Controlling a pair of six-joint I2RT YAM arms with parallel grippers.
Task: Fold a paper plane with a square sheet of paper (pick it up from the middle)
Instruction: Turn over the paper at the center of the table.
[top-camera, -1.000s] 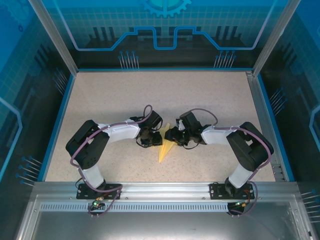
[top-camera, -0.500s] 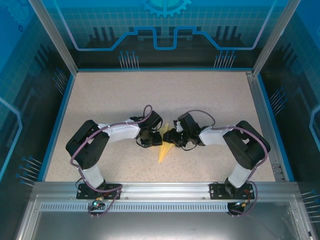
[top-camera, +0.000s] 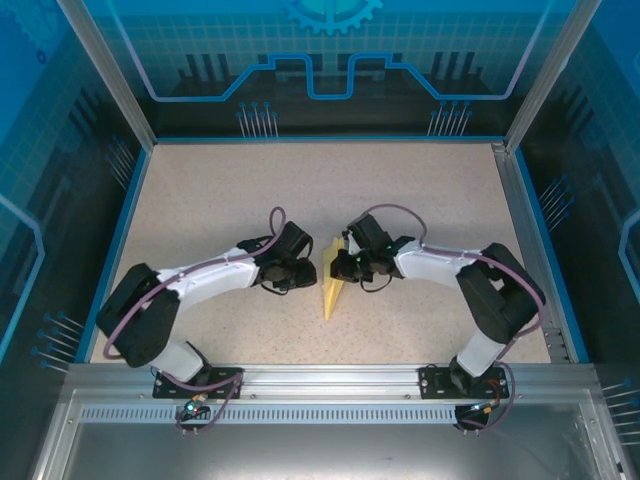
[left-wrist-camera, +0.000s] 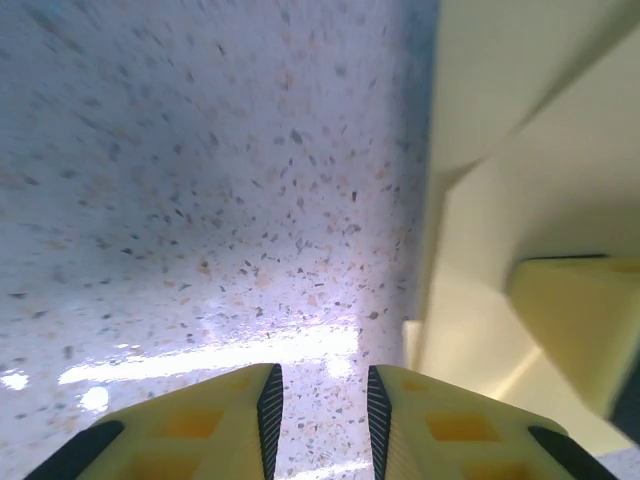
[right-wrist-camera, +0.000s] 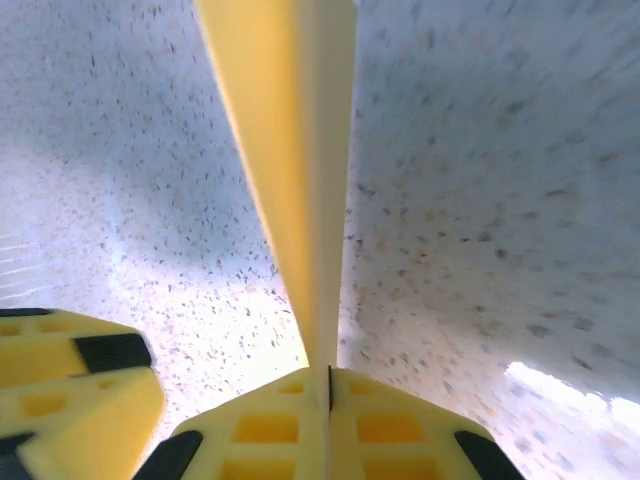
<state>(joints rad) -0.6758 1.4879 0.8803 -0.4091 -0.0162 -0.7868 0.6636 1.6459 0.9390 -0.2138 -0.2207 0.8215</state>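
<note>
- Pinching the folded edge of the paper plane between the right jaws.
- Keeping the left jaws slightly parted over the speckled counter, just beside it.

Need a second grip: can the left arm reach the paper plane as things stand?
Probably yes: the left gripper sits just left of the paper plane, bare table between them; the right gripper clamps its far part.
</note>
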